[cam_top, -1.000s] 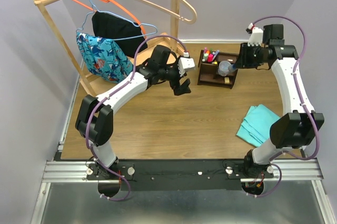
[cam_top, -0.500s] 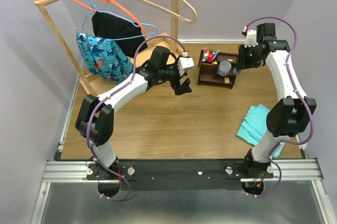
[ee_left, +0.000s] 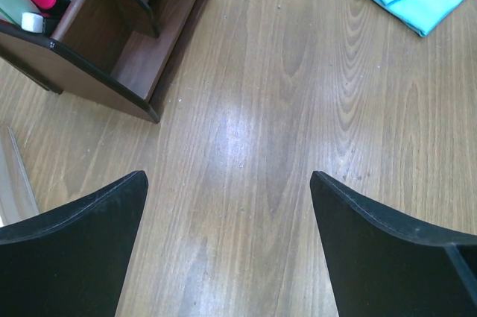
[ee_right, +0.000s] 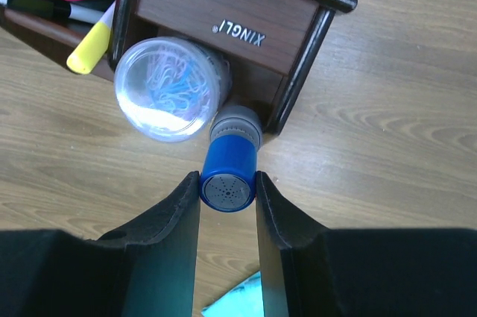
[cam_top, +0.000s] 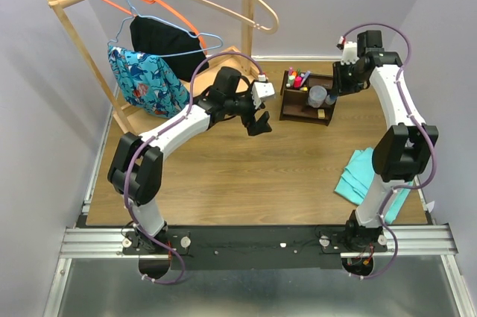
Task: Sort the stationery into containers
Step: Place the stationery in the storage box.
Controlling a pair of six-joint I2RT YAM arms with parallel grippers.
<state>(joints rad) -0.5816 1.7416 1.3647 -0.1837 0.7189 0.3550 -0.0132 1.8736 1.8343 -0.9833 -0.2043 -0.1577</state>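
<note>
One blue glue stick pinched in my right gripper (ee_right: 227, 180), hanging end-down over the organizer (ee_right: 223, 4) corner.
I judge it light, stiff and slick-barrelled, so my grip across the blue end could let it swivel or slide; a hold lower on the grey collar would be surer. Its tip sits just beside the round cup of clips (ee_right: 170, 89) and the organizer's dark corner post, both easy to knock. Bare table (ee_right: 387, 130) lies open to one side. My left gripper (ee_left: 227, 177) hangs wide apart, holding nothing.
</note>
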